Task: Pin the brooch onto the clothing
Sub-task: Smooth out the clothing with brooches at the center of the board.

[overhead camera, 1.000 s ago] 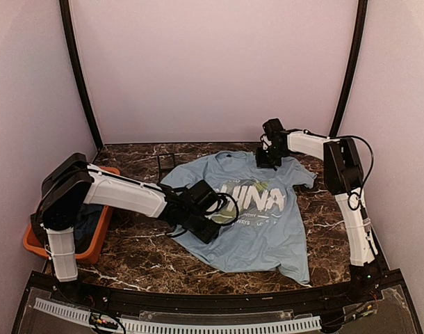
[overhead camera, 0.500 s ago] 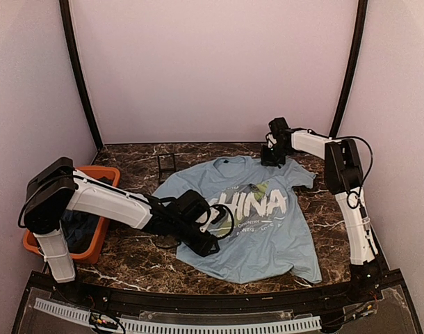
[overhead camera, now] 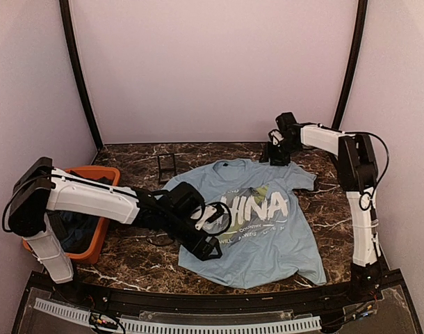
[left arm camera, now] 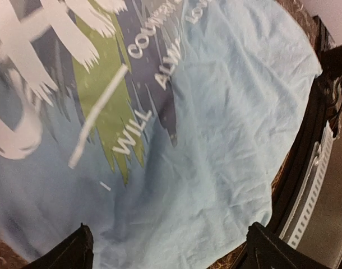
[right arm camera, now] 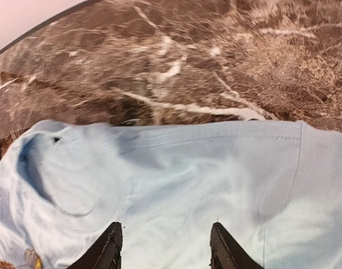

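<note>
The light blue T-shirt (overhead camera: 267, 223) is now laid flatter on the marble worktop (overhead camera: 128, 264) than a second ago, and its hem is drawn closer to the near edge. More of the white lettering is uncovered than before. The left claw (overhead camera: 206, 245) is held low over the shirt's left side and has been pulled back toward the near edge. Its fingers (left arm camera: 75, 249) are spread wide, wider than earlier, with nothing between them. The right claw (overhead camera: 276, 149), pressed onto the shirt's far shoulder a second ago, is now lifted off it by the far edge. Its fingers (right arm camera: 109, 246) are parted and no cloth is pinched. The brooch (right arm camera: 29, 256) is made out only as a small greyish speck on the chest below the collar, just beside the green of the print. From above it cannot be told.
</note>
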Controlling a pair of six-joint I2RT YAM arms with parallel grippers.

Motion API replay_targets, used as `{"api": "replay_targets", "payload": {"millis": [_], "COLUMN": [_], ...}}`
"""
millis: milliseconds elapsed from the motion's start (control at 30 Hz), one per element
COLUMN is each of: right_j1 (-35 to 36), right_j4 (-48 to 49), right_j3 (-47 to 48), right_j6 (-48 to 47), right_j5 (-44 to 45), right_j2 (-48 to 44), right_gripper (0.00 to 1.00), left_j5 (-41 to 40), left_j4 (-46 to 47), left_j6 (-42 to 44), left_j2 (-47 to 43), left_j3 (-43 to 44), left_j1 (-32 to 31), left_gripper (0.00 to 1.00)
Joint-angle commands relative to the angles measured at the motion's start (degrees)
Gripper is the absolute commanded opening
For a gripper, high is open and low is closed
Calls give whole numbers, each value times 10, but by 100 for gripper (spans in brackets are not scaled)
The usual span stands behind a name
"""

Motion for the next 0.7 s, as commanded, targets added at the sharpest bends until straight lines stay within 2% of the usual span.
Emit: {"api": "replay_targets", "payload": {"millis": [0, 67, 167, 333, 400, 533, 667], "right_j1": [35, 56, 85, 146, 175, 234, 268], "right_j4": [25, 31, 46, 87, 97, 97, 103], "right_j3": [-90, -156, -281, -453, -499, -554, -587], "right_j6": [-8, -12, -5, 31, 48, 68, 82], "right_j5": [-14, 2, 20, 54, 69, 108, 113], "right_j2": [-169, -237, -320, -446, -484, -516, -502], "right_gripper": [54, 55, 55, 50, 45, 39, 36], "left_j5": [-39, -19, -14, -55, -59, -57, -45], "left_j4": [-42, 9, 14, -56, -59, -76, -82], "left_j6": [7, -6, 9, 74, 86, 91, 77], "left_j2": [-90, -116, -95, 47, 103, 207, 270], "left_j3": [56, 62, 107, 272, 318, 403, 443], "left_j1": [76, 126, 179, 194, 198, 209, 213], "left_gripper": [97, 99, 99, 92, 86, 65, 54]}}
